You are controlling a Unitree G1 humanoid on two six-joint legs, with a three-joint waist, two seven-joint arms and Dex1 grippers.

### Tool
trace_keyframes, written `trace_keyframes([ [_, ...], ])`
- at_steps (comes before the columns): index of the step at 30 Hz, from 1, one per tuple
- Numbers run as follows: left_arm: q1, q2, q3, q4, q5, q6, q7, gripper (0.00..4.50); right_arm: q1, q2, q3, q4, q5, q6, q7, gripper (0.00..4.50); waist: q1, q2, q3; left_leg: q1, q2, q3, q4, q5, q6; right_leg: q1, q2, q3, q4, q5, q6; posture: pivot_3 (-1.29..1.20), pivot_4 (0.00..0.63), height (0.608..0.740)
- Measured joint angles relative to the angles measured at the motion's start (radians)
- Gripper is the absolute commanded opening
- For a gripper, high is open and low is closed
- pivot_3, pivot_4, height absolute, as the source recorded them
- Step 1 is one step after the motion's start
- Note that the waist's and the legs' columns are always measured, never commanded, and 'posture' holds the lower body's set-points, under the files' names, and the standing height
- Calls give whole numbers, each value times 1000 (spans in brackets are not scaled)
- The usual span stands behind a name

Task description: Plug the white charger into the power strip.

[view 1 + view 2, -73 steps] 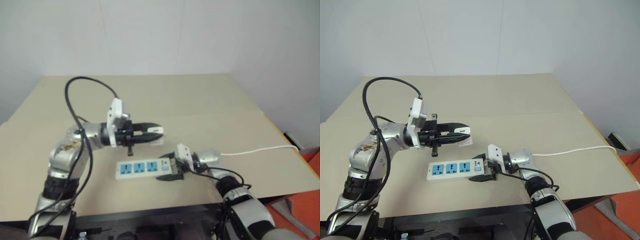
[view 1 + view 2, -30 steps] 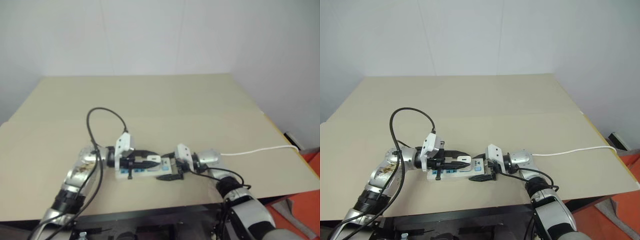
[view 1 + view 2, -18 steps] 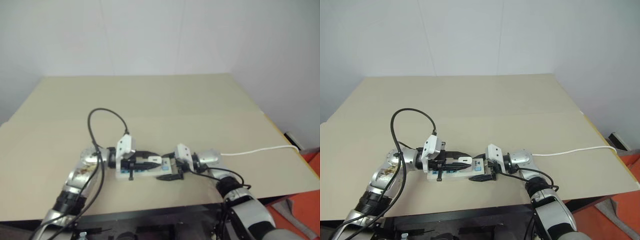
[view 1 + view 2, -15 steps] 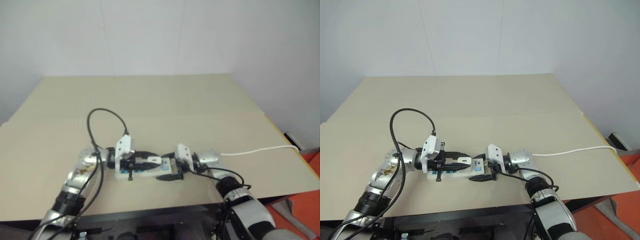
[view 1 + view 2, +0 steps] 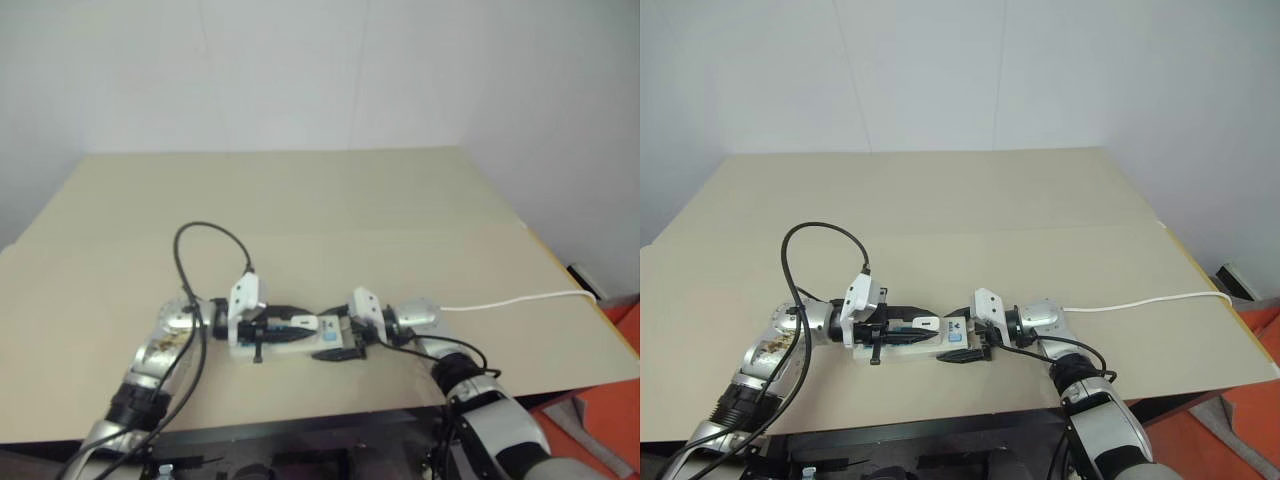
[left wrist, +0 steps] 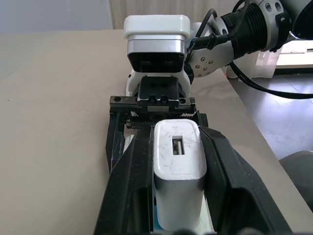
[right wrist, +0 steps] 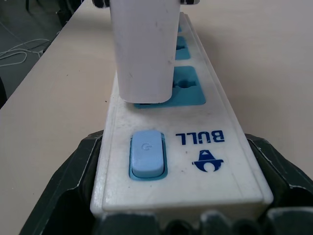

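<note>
Two arms low over table (image 5: 330,200), grippers pointing at each other. Left gripper (image 6: 177,161) clamps white charger (image 6: 177,166), seated on socket nearest switch. Right gripper (image 7: 181,191), jaws wide, grips switch end of power strip (image 7: 195,147).

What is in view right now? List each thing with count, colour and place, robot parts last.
table: one, beige, under everything.
power strip: one, white with blue socket faces and a light blue switch, lying near the table's front edge, its switch end between the right gripper's fingers.
white charger: one, white, standing over the socket next to the switch, between the left gripper's fingers.
cord: one, thin and white, running across the table to its right edge.
black cable: one, looping above the left arm.
left gripper: one, black fingers, shut on the white charger.
right gripper: one, black fingers, spread wide around the power strip's switch end.
</note>
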Motion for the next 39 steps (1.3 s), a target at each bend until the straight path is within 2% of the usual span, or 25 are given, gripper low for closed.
trace_keyframes([
  [18, 18, 3, -18, 43, 3, -73, 1, 1015, 0, 0, 10, 5, 0, 1, -9, 3430, 1, 3, -5, 4, 0, 0, -4, 0, 0, 1, 0, 0, 0, -3, 2, 0, 150, 740],
  [20, 15, 6, -20, 42, 1, -65, -1, 1756, 0, 0, 11, 5, 0, 1, -9, 3430, 1, 3, -5, 4, 0, 0, -5, 0, 0, 1, 0, 0, 0, -4, 2, 0, 150, 740],
  [22, 24, 40, -35, 70, 21, -9, -11, 2298, 0, 1, 13, 1, 0, 1, -12, 3430, -1, 5, -5, 4, 0, 1, -5, 0, 0, 0, 0, 2, 0, -4, 3, 0, 150, 740],
  [29, 15, 32, -22, 73, 12, 43, -6, 4469, 0, -3, 9, 5, 1, 2, -10, 3430, 7, 4, -5, 4, 0, 0, -6, 0, 0, 1, 0, 1, 0, -4, 3, 0, 150, 740],
  [35, -6, 60, -21, 69, 10, 52, -28, 4469, -1, -1, 9, 3, 1, 2, -11, 3430, 5, 3, -5, 3, 0, 0, -6, 0, 0, -1, 0, 1, 0, -4, 3, 0, 150, 740],
  [39, -115, 240, 70, 19, -75, 98, -168, 4469, 2, 1, 10, -5, 1, 2, -12, 3430, 2, 2, -3, 1, 1, 0, -6, 0, 0, -2, 1, 0, -1, -5, 2, 0, 150, 740],
])
